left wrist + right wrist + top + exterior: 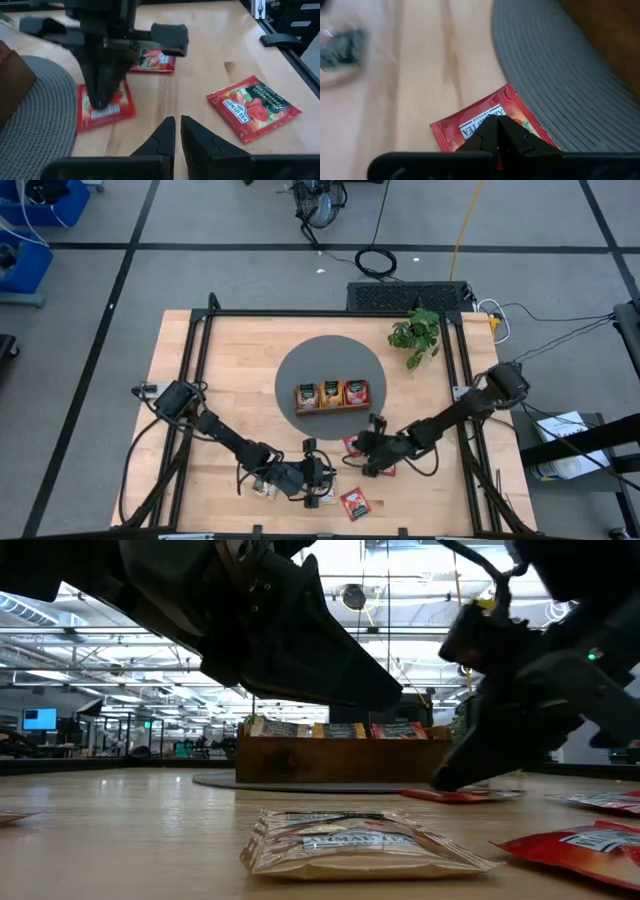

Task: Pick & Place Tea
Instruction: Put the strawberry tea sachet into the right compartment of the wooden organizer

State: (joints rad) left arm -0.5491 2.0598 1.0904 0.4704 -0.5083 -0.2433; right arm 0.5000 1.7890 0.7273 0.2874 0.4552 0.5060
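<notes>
The right gripper (498, 131), fingers pressed together, touched down on a red tea sachet (470, 127) lying just beside the round grey mat (290, 385) at lower centre of the high view. The left gripper (175, 131), fingers nearly together and holding nothing, hovered over the desk (230, 370) nearby. Another red sachet (355, 503) lay near the lower edge; the wooden tray (332, 408) on the mat held more.

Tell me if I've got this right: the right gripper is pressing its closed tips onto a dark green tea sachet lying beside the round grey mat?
Not quite: the sachet is red, not dark green. The right wrist view shows the right gripper with its tips closed on a flat red tea sachet lying on the wood beside the round grey mat.
</notes>
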